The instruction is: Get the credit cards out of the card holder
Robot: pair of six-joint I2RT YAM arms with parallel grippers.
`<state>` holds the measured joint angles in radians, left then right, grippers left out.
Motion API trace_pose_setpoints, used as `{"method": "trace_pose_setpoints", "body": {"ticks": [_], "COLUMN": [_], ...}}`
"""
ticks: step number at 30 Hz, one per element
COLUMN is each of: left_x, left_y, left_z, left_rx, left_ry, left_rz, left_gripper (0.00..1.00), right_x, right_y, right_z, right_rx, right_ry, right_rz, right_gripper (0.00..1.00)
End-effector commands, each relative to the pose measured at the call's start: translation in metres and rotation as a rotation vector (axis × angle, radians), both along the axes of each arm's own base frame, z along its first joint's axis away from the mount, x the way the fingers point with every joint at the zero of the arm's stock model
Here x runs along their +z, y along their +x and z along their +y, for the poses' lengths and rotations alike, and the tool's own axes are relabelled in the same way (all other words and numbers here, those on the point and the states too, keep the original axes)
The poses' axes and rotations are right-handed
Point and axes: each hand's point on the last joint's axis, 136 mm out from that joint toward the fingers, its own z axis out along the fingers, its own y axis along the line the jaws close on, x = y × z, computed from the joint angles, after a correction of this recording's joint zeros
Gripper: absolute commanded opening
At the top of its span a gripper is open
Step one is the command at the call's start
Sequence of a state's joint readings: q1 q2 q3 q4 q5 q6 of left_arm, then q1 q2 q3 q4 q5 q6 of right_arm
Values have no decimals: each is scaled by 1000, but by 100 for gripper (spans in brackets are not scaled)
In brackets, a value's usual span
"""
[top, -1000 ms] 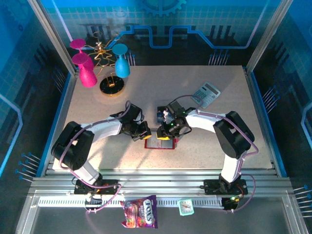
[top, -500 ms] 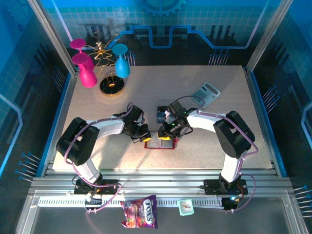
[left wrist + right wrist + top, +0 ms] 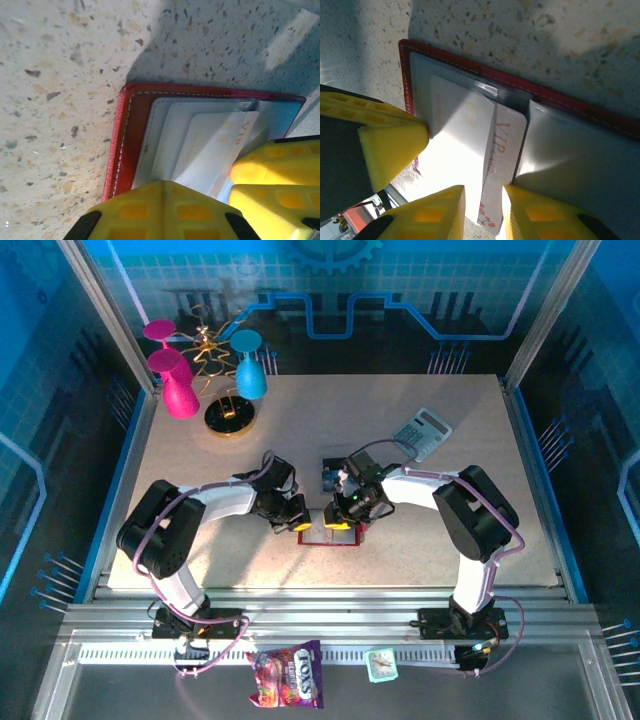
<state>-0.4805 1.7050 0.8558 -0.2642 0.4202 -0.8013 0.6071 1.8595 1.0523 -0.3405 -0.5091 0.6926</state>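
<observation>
The red card holder (image 3: 322, 539) lies open on the table between both arms, its grey pockets (image 3: 160, 145) facing up. My left gripper (image 3: 296, 524) is shut, and its yellow tips (image 3: 162, 182) press down on the holder's left half. A white credit card (image 3: 506, 145) printed "VIP" sticks out of a pocket and is tilted up. My right gripper (image 3: 484, 200) is part open around its free end. A second pale card (image 3: 452, 135) lies flat in the holder (image 3: 560, 102). A blue card (image 3: 327, 478) lies on the table just behind the grippers.
A grey calculator (image 3: 422, 433) lies at the back right. Pink and teal glasses (image 3: 180, 390) and a gold stand (image 3: 230, 415) are at the back left. Snack packets (image 3: 288, 675) lie below the table's near rail.
The left arm's elbow has swung slightly to the right while its gripper stays on the holder. The right gripper has shifted only a little.
</observation>
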Motion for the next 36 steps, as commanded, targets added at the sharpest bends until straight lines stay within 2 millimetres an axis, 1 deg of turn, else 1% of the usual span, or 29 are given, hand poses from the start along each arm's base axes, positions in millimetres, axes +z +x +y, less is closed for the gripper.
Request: {"method": "trace_pose_setpoints", "body": {"ticks": [1, 6, 13, 15, 18, 26, 30, 36], "left_x": [-8, -10, -10, -10, -10, -9, -10, -10], "left_y": [-7, -8, -9, -9, -9, -9, -10, -11], "left_z": [0, 1, 3, 3, 3, 4, 3, 4], "left_rx": [-28, -27, -21, -22, -21, -23, -24, -21], "left_ry": [21, 28, 33, 33, 32, 36, 31, 29], "left_rz": [34, 39, 37, 38, 39, 38, 42, 45], "left_gripper": [6, 6, 6, 6, 6, 6, 6, 6], "right_x": [-10, -4, 14, 17, 14, -5, -11, -15], "right_y": [-3, -3, 0, 0, 0, -6, -8, -8], "right_z": [-6, -8, -6, -7, -7, -14, -13, -11], "right_rx": [-15, -17, -22, -22, -20, -10, -6, -9], "right_ry": [-12, -20, 2, -1, -4, -50, -46, -38], "right_rz": [40, 22, -9, -14, -7, 23, 38, 46], "right_gripper": [28, 28, 28, 28, 28, 28, 28, 28]}}
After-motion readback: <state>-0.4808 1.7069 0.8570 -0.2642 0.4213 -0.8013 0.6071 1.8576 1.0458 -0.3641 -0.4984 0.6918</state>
